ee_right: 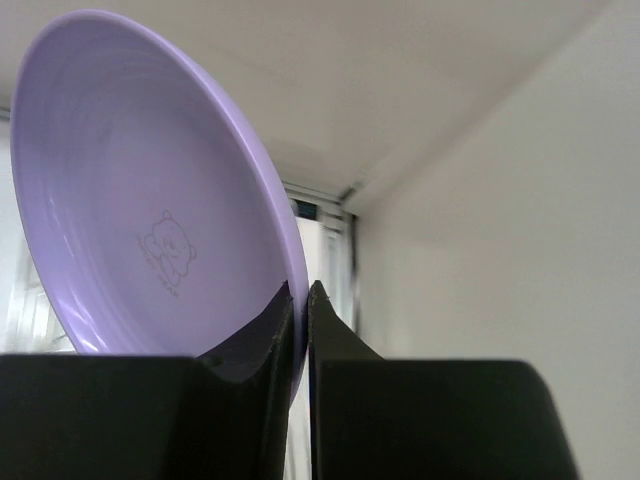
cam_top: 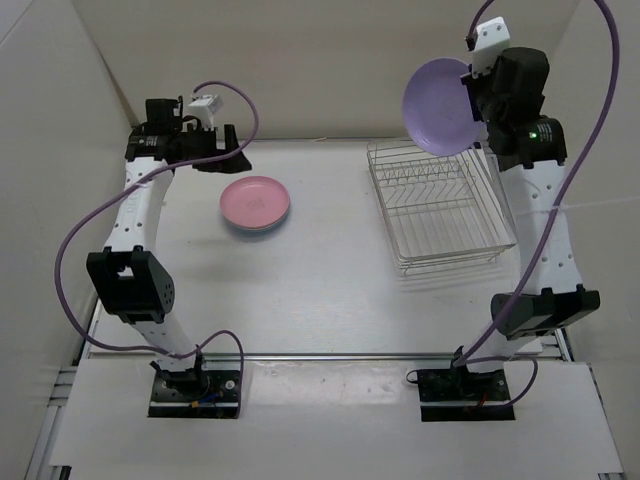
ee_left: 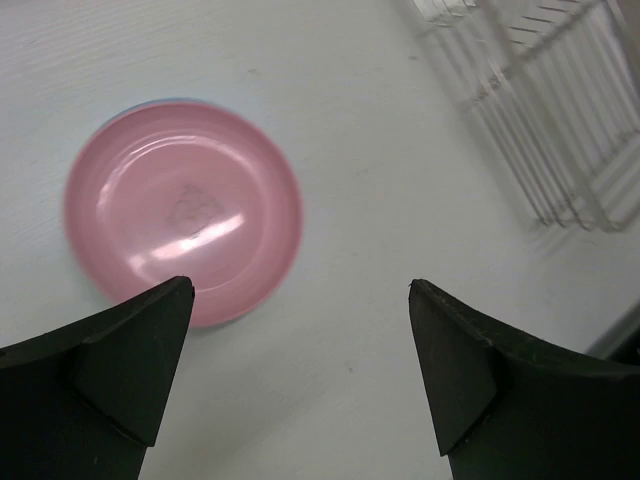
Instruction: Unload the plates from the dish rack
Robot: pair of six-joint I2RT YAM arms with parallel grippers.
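Note:
My right gripper (cam_top: pixel 478 92) is shut on the rim of the purple plate (cam_top: pixel 438 106) and holds it on edge, high above the far end of the dish rack (cam_top: pixel 438 205). The wrist view shows the purple plate (ee_right: pixel 150 200) pinched between my fingers (ee_right: pixel 268 330). The rack holds no plates that I can see. The pink plate (cam_top: pixel 255 201) lies flat on the table on top of a light blue plate (cam_top: pixel 240 226), whose edge just shows. My left gripper (cam_top: pixel 228 150) is open and empty, above and behind this stack. The pink plate (ee_left: pixel 182 210) shows in the left wrist view. The cream-white plate is hidden.
The white table (cam_top: pixel 330 290) is enclosed by white walls at the back and both sides. The rack's wire side (ee_left: pixel 550 130) shows at the top right of the left wrist view. A metal rail (cam_top: pixel 330 354) runs along the near table edge.

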